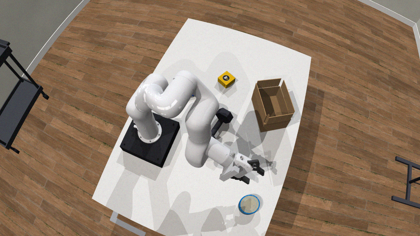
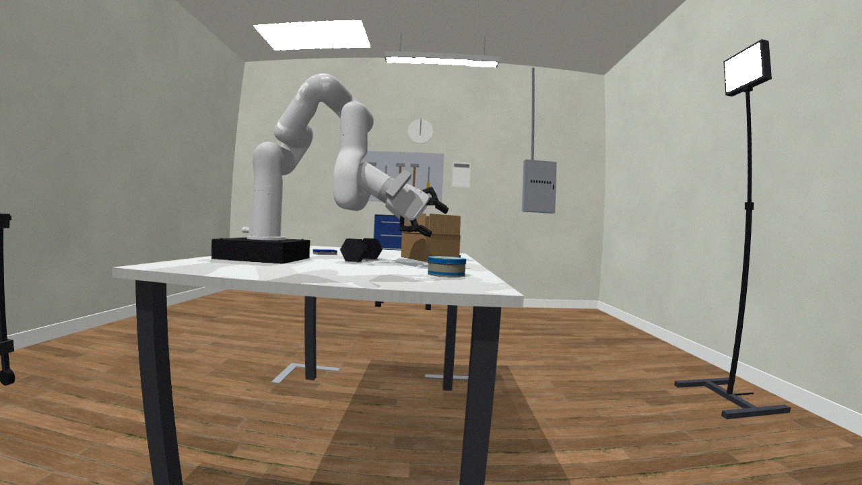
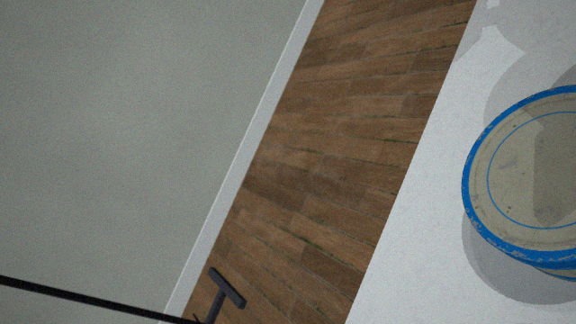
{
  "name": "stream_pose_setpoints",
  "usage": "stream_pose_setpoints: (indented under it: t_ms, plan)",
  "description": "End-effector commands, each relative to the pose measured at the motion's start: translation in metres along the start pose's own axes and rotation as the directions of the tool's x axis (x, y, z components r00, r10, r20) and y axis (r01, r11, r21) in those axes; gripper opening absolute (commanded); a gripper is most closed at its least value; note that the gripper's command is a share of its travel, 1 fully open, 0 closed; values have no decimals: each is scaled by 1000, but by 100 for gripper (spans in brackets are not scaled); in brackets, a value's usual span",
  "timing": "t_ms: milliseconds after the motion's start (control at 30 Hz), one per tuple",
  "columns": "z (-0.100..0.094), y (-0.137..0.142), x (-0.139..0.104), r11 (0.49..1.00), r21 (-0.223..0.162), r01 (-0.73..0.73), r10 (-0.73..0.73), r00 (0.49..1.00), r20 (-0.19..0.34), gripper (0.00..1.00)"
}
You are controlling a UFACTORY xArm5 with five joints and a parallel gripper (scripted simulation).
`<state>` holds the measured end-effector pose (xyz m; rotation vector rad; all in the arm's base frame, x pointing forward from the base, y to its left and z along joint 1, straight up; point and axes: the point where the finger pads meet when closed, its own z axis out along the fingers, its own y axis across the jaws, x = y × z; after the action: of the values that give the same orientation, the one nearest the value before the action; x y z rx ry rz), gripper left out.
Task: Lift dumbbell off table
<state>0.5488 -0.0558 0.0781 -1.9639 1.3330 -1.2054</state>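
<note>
The black dumbbell (image 1: 223,116) (image 2: 360,248) lies on the white table (image 1: 205,44) (image 2: 289,280) near its middle, with hexagonal ends. In the overhead view the arm's elbow partly hides it. My gripper (image 1: 252,173) (image 2: 431,217) is open wide and empty. It hangs in the air above the table, well away from the dumbbell, nearer the front right part of the table. Its fingers do not show in the wrist view, which looks past the table edge (image 3: 418,252) to the floor.
An open cardboard box (image 1: 273,104) (image 2: 436,238) stands at the right. A yellow box (image 1: 226,79) sits further back. A round blue-rimmed tin (image 1: 249,204) (image 2: 446,265) (image 3: 517,180) sits near the front edge. The arm's black base (image 1: 149,143) (image 2: 258,248) is at the left.
</note>
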Motion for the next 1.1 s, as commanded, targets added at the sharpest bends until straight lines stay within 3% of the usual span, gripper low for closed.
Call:
stream_pose_setpoints:
  t_ms: [0, 667, 833, 1067]
  plan:
    - [0, -2, 1, 1000, 3, 0, 0, 1000, -2, 100]
    - [0, -2, -1, 1000, -1, 15, -15, 1000, 4, 100]
    - [-1, -7, -19, 989, -33, 141, -139, 988, 60, 100]
    - [-7, -12, -49, 932, -55, 357, -344, 924, 167, 100]
